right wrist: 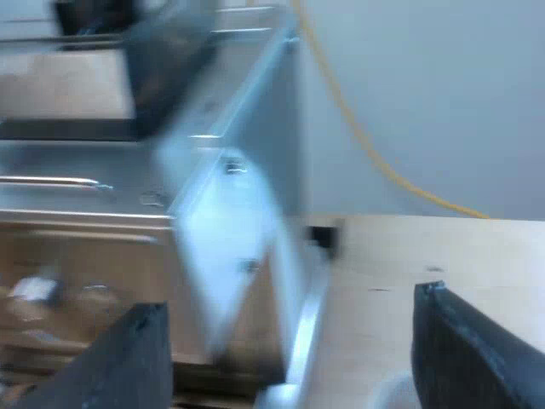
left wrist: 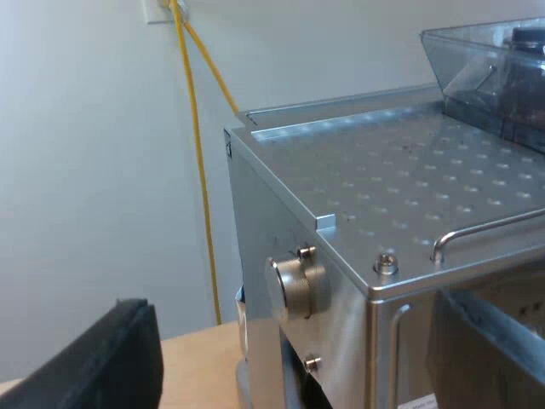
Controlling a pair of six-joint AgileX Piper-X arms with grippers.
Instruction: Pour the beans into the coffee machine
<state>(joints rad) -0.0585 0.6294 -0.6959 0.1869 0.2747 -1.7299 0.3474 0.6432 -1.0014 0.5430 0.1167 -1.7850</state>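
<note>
The left pincer [left wrist: 115, 358] hangs low next to the espresso machine [left wrist: 341, 281], close to its side panel, and honestly I can't make out whether it's spread or closed. The machine's a brushed-metal box with a perforated top plate [left wrist: 409, 179] and a thin wire rail [left wrist: 485, 230] near that plate's edge. A round metal knob [left wrist: 294, 285] sticks out of the side panel. From that knob, the smoky clear bean hopper [left wrist: 490, 72] is up at about 2 o'clock, sitting on the top plate. There's something dark inside it, no idea what. A yellow cable [left wrist: 197, 170] drops from a wall socket [left wrist: 157, 10] at roughly 11 o'clock from the knob, down behind the light wooden tabletop [left wrist: 200, 354].

The right pincer [right wrist: 289, 302] has its two black fingers [right wrist: 464, 349] spread wide with nothing between them, low over the tabletop right by the machine's corner. The yellow cable trails at about 1 o'clock from it.
</note>
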